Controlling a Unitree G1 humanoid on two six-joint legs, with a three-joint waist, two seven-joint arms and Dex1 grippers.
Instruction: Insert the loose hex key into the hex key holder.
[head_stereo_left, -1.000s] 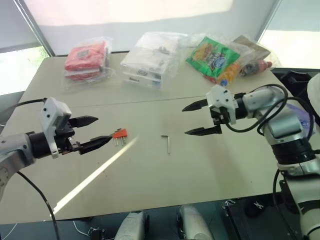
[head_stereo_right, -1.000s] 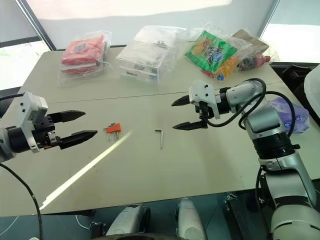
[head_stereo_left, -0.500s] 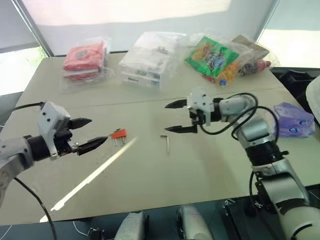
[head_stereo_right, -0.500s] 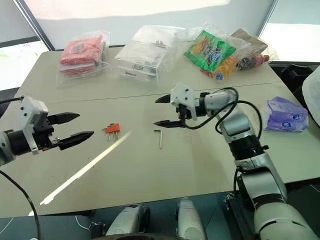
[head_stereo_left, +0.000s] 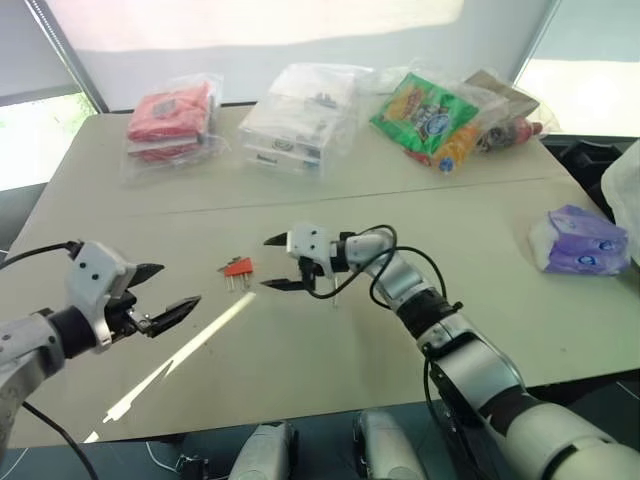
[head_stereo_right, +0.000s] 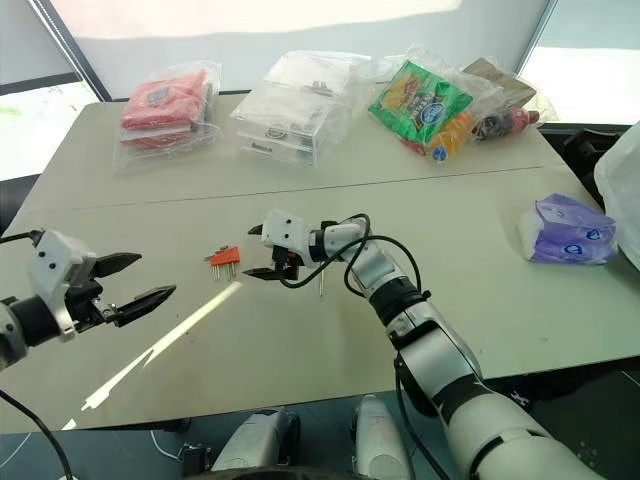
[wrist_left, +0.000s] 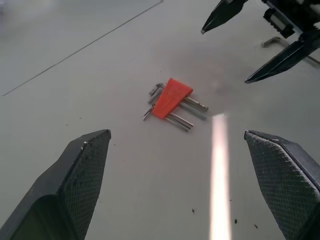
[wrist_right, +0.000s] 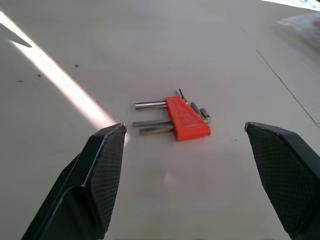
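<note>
The hex key holder (head_stereo_left: 237, 267) lies flat on the grey table (head_stereo_left: 411, 361), its short metal keys sticking out, between the two grippers. The right gripper (head_stereo_left: 273, 263) hovers just beside it, fingers spread wide and empty. The loose hex key (head_stereo_right: 320, 283) lies on the table under the right wrist, largely hidden. The left gripper (head_stereo_left: 173, 294) hangs near the table's left edge, fingers released, pointing toward the holder.

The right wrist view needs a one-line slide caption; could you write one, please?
Open right gripper facing the red hex key holder lying on the table.
</note>
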